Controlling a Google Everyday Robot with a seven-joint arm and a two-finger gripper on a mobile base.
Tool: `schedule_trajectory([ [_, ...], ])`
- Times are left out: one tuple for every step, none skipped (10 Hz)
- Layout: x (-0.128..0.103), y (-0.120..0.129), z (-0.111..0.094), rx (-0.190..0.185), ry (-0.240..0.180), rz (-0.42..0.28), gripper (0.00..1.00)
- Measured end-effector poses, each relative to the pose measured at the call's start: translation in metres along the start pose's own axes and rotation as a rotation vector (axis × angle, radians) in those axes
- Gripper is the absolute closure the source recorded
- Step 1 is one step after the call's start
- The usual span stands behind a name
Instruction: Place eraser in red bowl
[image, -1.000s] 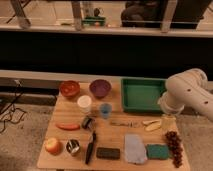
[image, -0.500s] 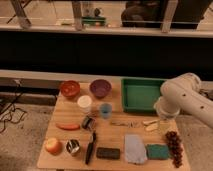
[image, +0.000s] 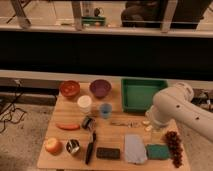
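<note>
The eraser (image: 108, 153), a small dark flat block, lies near the table's front edge, a little left of centre. At the back left stands the red bowl (image: 69, 88), with nothing in it that I can see. My white arm reaches in from the right over the table's right side. Its gripper (image: 151, 125) is at the arm's lower end, largely hidden by the arm, well to the right of the eraser and far from the bowl. The gripper is open and holds nothing.
A purple bowl (image: 100, 88) and a green tray (image: 142, 94) stand at the back. White cup (image: 84, 103), blue cup (image: 105, 110), carrot (image: 67, 127), apple (image: 52, 146), black-handled tool (image: 90, 147), grey cloth (image: 134, 149), green sponge (image: 157, 151) and grapes (image: 173, 146) crowd the wooden table (image: 115, 135).
The arm has swung left and lower, from the table's right edge to over its right side. The objects on the table have not moved.
</note>
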Motion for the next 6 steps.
schedule_trajectory([
  [-0.005, 0.006, 0.002, -0.002, -0.006, -0.014, 0.20],
  [-0.010, 0.011, 0.006, -0.005, -0.012, -0.029, 0.20],
  [-0.014, 0.017, 0.010, -0.011, -0.018, -0.039, 0.20],
  [-0.013, 0.017, 0.009, -0.009, -0.016, -0.040, 0.20],
  [-0.013, 0.017, 0.010, -0.009, -0.016, -0.041, 0.20],
  [-0.013, 0.017, 0.010, -0.009, -0.016, -0.040, 0.20],
])
